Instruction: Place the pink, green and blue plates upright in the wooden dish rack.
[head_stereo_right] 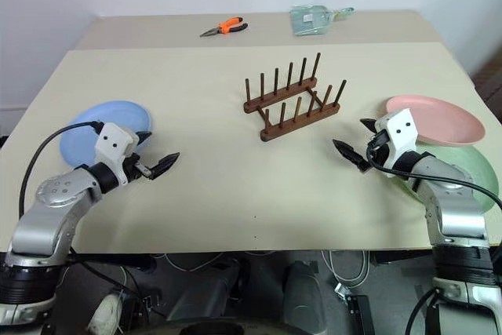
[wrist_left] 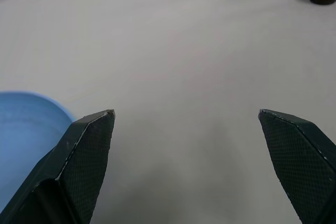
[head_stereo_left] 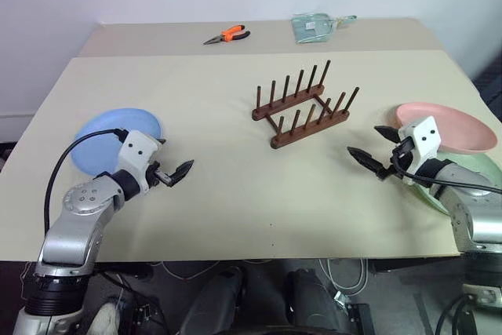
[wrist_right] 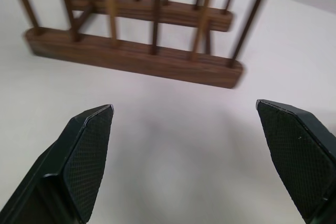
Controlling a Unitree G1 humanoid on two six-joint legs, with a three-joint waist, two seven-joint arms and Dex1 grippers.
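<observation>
On the left of the beige table the blue plate lies flat, near the table's left edge; the left gripper hangs just beside its right rim, partly over it, fingers spread wide and holding nothing; in the left wrist view the plate's rim sits by one black fingertip and bare tabletop runs between the tips up to the rack's feet; nothing stands between this gripper and the rack.

At the far side, on a second tabletop butted behind the first, orange-handled pliers lie left of centre; a pale green dustpan lies to their right; both are well apart from the plates and the grippers.

In the middle of the table stands the wooden dish rack, set at a slant, its two rails each with upright pegs; no plate stands in it; it is well apart from the left gripper and nearer the right one.

The right gripper hovers to the right of the rack, pointing toward it, jaws wide apart and empty; the right wrist view looks between its fingers at the rack's near rail, open tabletop between.

On the right the pink plate lies flat, overlapping the green plate, which lies nearer the front edge; the right wrist hides part of both.
</observation>
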